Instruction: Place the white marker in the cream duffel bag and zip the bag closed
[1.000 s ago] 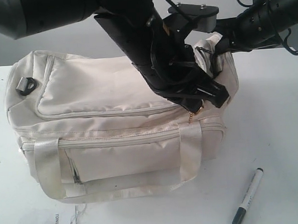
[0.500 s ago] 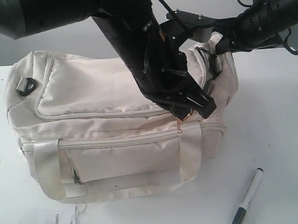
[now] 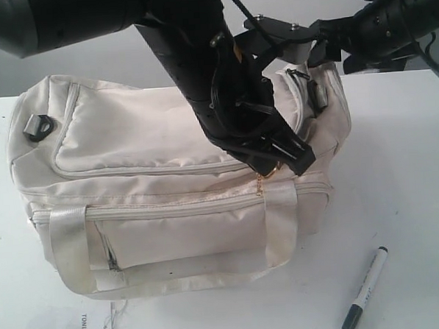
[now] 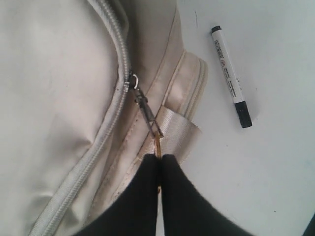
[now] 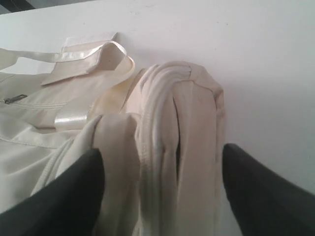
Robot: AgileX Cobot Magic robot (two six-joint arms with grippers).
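Change: my left fingers, clenched on the zip pull, are now hardly farther along the top of the bag than a second ago. The pull still hangs just above the front handle. The slider is about where it was on the flap's track.

Change: my right fingers have risen a little at the right end. The fabric that was bunched up high there now sits lower and slacker. In the right wrist view these fingers are spread wide, with the folded bag end between them. One side touches cloth; the other looks just clear. I read that as released, or nearly so.

Meaning, as judgement: the zip is to be drawn open to make a mouth for the marker. With the end no longer held taut, the bag may drag with the pull rather than unzip cleanly.

Containers: the bag sits upright on the table. The flap seam ahead of the slider looks closed. Behind the slider my own arm hides the track in the exterior view, so I cannot tell how wide a gap is open. The inside is not visible.

Marker: on the table, well apart from the bag, off its front right corner, cap toward the near edge. Not yet picked up.
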